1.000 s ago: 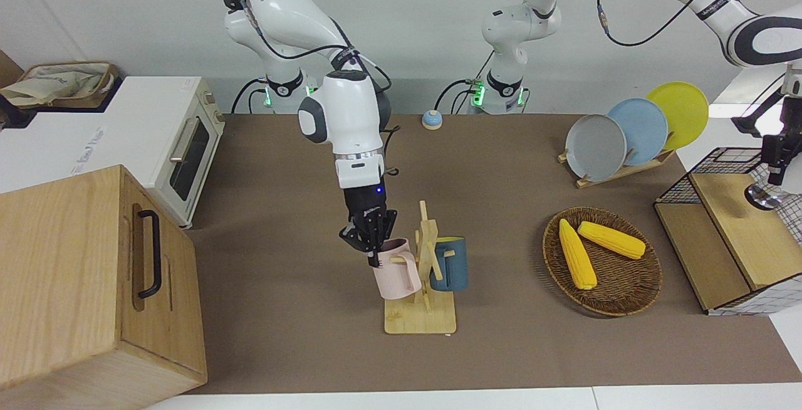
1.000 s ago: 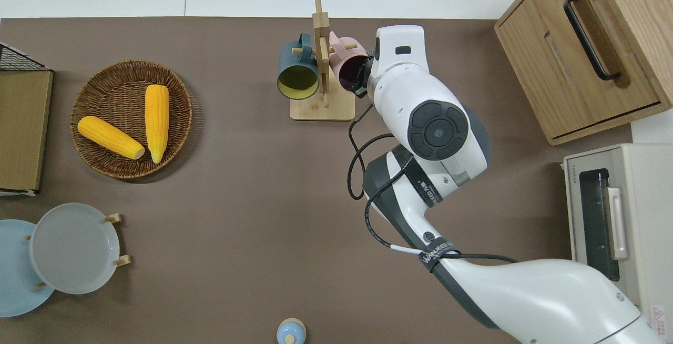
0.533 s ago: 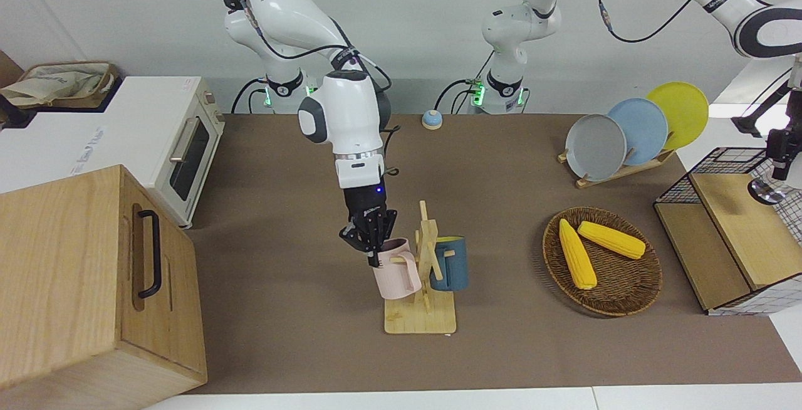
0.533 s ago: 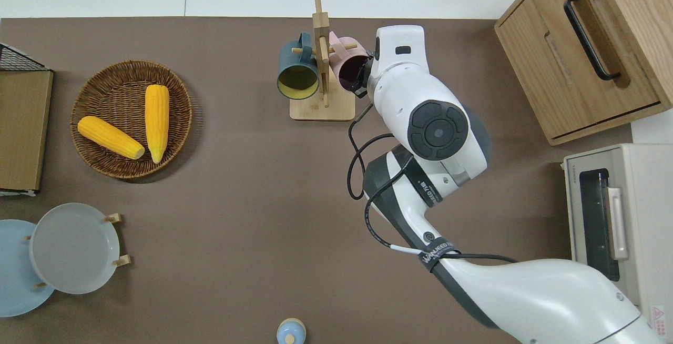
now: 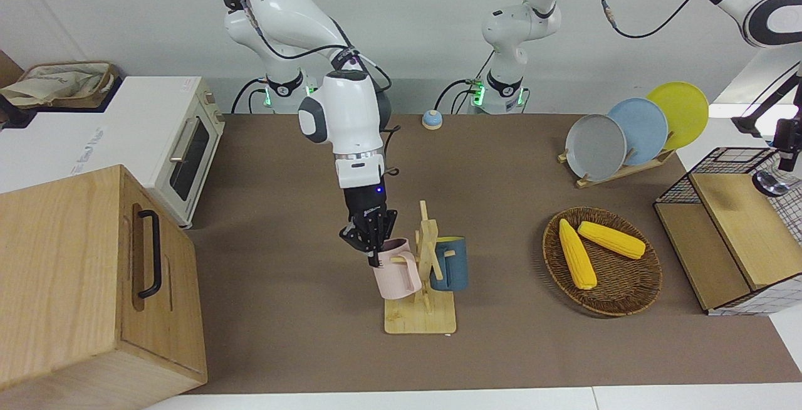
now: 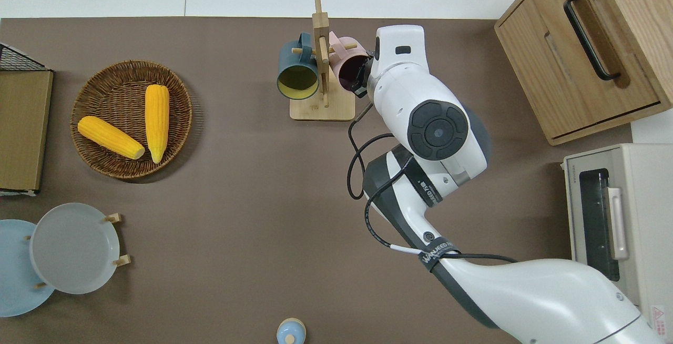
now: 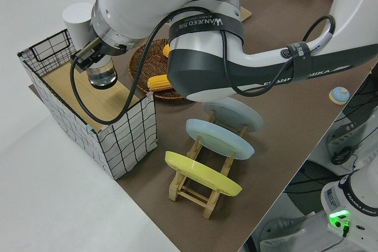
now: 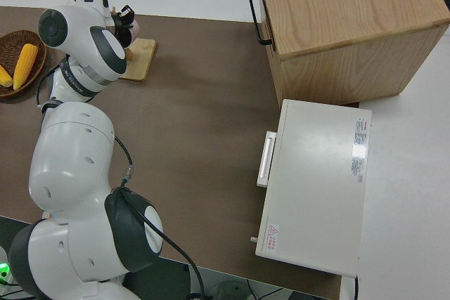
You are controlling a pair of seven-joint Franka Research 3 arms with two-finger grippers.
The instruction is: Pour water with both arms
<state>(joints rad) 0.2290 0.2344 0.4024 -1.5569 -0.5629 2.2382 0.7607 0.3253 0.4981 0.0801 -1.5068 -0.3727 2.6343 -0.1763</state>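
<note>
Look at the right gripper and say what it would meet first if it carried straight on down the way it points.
The pink mug: the right gripper is already at its rim, one finger seemingly inside. Pushing on would likely press it against the wooden mug rack.

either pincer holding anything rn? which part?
Right pincer is shut on the rim of the pink mug hanging on the wooden mug rack. Left pincer holds a clear glass by its top, over the wire-sided box.
</note>
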